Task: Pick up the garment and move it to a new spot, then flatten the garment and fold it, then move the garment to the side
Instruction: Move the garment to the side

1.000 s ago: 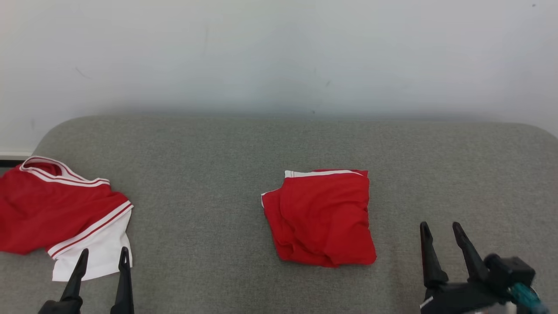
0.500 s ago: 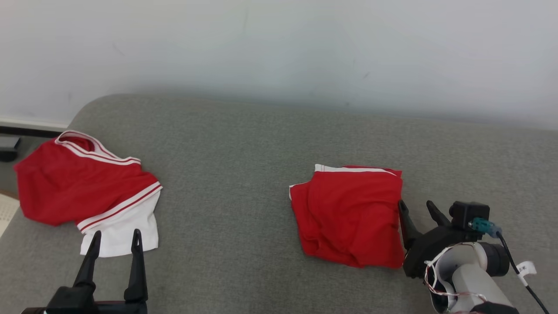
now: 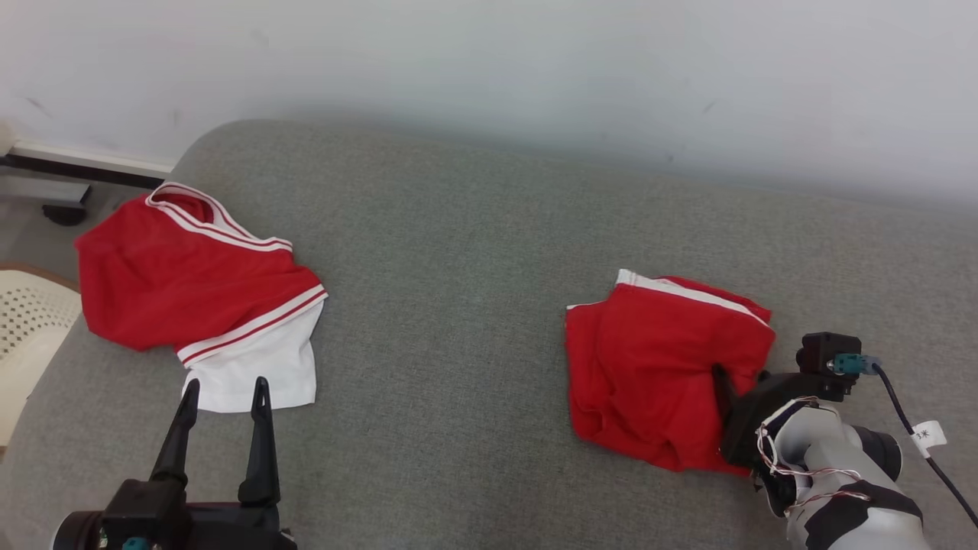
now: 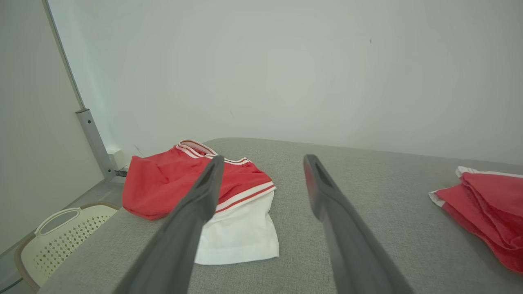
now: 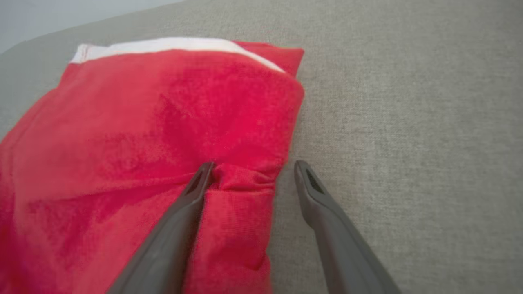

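A white wall (image 3: 489, 61) backs a wide grey upholstered surface (image 3: 458, 252). A loose red-and-white shirt (image 3: 191, 283) lies on its left end, with a cream perforated basket (image 3: 30, 321) just off that edge. The folded red garment (image 3: 657, 359) lies right of centre. The right gripper (image 5: 254, 165) straddles its right edge with jaws spread wide, one finger on the cloth and the other on bare upholstery, clasping nothing. The left gripper (image 3: 226, 382) hovers wide open by the shirt's white hem.

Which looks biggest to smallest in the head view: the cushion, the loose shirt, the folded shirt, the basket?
1. Cushion.
2. Loose shirt.
3. Folded shirt, somewhat smaller, its corner hidden by the right gripper.
4. Basket, though the frame edge cuts it off.
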Available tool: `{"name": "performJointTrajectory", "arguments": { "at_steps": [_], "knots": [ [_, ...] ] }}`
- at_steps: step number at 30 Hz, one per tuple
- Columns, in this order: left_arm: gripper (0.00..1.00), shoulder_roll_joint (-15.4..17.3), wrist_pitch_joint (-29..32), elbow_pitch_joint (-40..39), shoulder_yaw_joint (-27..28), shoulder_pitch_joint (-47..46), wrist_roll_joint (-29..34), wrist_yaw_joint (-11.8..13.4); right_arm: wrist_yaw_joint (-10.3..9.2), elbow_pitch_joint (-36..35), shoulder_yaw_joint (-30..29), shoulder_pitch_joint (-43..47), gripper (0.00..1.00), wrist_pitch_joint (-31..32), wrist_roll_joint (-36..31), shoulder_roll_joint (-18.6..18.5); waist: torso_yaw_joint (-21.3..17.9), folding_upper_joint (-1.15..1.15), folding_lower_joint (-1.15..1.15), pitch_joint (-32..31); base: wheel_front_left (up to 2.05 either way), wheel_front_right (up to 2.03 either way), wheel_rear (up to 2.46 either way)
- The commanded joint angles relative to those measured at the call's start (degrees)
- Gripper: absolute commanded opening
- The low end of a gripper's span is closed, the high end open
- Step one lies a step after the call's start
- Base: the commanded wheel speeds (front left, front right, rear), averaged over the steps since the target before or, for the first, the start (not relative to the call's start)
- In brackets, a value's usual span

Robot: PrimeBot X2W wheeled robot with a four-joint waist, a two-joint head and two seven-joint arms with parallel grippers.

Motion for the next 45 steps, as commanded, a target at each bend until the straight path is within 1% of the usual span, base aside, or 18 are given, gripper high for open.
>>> {"name": "performJointTrajectory", "arguments": {
  "at_steps": [1, 4, 8, 9, 10, 12, 17, 20, 23, 26, 32, 34, 37, 43, 45],
  "knots": [
    [1.00, -0.3, -0.3, 0.2, -0.1, -0.7, 0.1, 0.1, -0.08, 0.5, -0.1, -0.6, 1.00, 0.2, 0.4, 0.2, 0.7, 0.00, -0.01, 0.5, 0.00, 0.00, 0.00],
    [1.00, -0.3, -0.5, 0.4, 0.1, -0.7, -0.1, 0.1, -0.08, 3.3, -1.1, -1.3, 1.00, 2.7, 2.8, 1.5, 1.0, 0.00, -0.01, 0.7, 0.00, 0.00, 0.00],
    [1.00, -0.4, -0.8, 0.7, 0.4, -0.3, -0.3, 0.2, -0.08, 4.6, -0.1, -1.6, 1.00, 5.3, 4.7, 2.8, 0.9, 0.00, -0.01, 1.0, 0.00, 0.00, 0.00],
    [1.00, -0.5, -0.7, 0.7, 0.4, -0.3, -0.3, 0.3, -0.08, 4.2, -0.2, -1.7, 0.23, 5.1, 5.7, 3.2, 0.8, 0.00, -0.01, 1.1, 0.00, 0.00, 0.00],
    [1.00, -0.5, -0.8, 0.8, 0.4, -0.3, -0.4, 0.3, -0.06, 3.8, 0.0, -1.7, 0.00, 4.9, 6.5, 3.4, 0.8, 0.00, -0.01, 1.1, 0.00, 0.00, 0.00],
    [1.00, -0.6, -0.9, 0.9, 0.4, -0.4, -0.4, 0.3, 0.04, 2.9, 1.4, -1.3, 0.00, 4.4, 6.8, 3.4, 0.6, 0.00, -0.01, 1.1, 0.00, 0.00, 0.00],
    [1.00, -0.4, -1.0, 0.8, 0.9, 0.4, -0.5, 0.4, -0.02, 0.4, 6.4, -1.1, 0.00, 1.8, 5.8, -0.2, -1.0, 0.00, -0.01, 0.6, 0.00, 0.00, 0.00],
    [1.00, -0.4, -1.1, 0.2, 1.3, 0.7, -0.8, 0.4, -0.02, -1.8, 10.8, -1.9, 0.00, 1.8, 5.2, -2.9, -2.8, 0.00, -0.01, 0.8, 0.00, 0.00, 0.00],
    [1.00, -0.9, -1.1, -0.7, 1.7, 0.7, -1.1, 0.4, -0.02, -4.1, 16.3, -3.3, 0.00, 2.9, 4.6, -6.2, -4.8, 0.00, -0.01, 1.9, 0.00, 0.00, 0.00],
    [1.00, -1.2, -1.2, -1.9, 2.3, -0.2, -1.2, 0.8, -0.02, -6.4, 21.6, -5.4, 0.00, 4.9, 5.0, -10.6, -6.9, 0.00, -0.01, 3.8, 0.00, 0.00, 0.00],
    [1.00, -0.4, -1.1, -5.4, 4.3, -1.8, -0.1, 1.6, -0.02, -10.1, 31.5, -12.1, 0.00, 9.1, 6.4, -19.5, -10.4, 0.00, -0.01, 10.0, 0.00, 0.00, 0.00],
    [1.00, 0.1, -1.1, -6.7, 4.9, -2.5, 0.3, 1.8, -0.02, -10.6, 33.3, -15.1, 0.00, 9.8, 7.3, -22.8, -11.0, 0.00, -0.01, 12.5, 0.00, 0.00, 0.00],
    [1.00, 0.7, -1.1, -8.3, 5.6, -3.2, 0.7, 1.8, -0.02, -10.7, 35.9, -18.9, 0.00, 10.2, 8.1, -26.8, -11.4, 0.00, -0.01, 15.6, 0.00, 0.00, 0.00],
    [1.00, 2.2, -1.1, -11.6, 7.2, -3.7, 1.4, 2.6, -0.02, -9.9, 39.1, -24.6, 0.00, 10.6, 9.9, -32.6, -12.3, 0.00, -0.01, 19.5, 0.00, 0.00, 0.00],
    [1.00, 2.3, -1.1, -12.2, 7.5, -3.6, 1.3, 2.8, -0.02, -9.5, 39.4, -25.1, 0.00, 10.4, 10.1, -33.3, -12.5, 0.00, -0.01, 20.0, 0.00, 0.00, 0.00]
  ]
}}
